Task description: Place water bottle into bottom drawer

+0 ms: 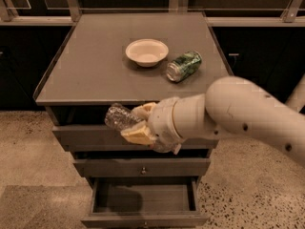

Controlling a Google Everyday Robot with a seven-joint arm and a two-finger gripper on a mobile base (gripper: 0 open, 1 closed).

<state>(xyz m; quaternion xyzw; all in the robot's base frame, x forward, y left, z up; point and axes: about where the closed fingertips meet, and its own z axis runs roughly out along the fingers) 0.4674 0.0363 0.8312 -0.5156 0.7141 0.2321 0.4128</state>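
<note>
Clear ribbed water bottle (118, 117); end effector (137, 122) clamps it above bottom drawer (162, 197).

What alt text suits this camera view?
The robot's tool grips a small clear ribbed plastic bottle in front of a grey cabinet, above its open bottom drawer. On top sit a white round bowl and a green metal can.

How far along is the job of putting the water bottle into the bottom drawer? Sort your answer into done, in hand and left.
Done: the bottom drawer is pulled open, and the gripper is shut on the water bottle, off the cabinet top. In hand: the bottle hangs before the top drawer, above the open drawer. Left: lowering it in and letting go.
</note>
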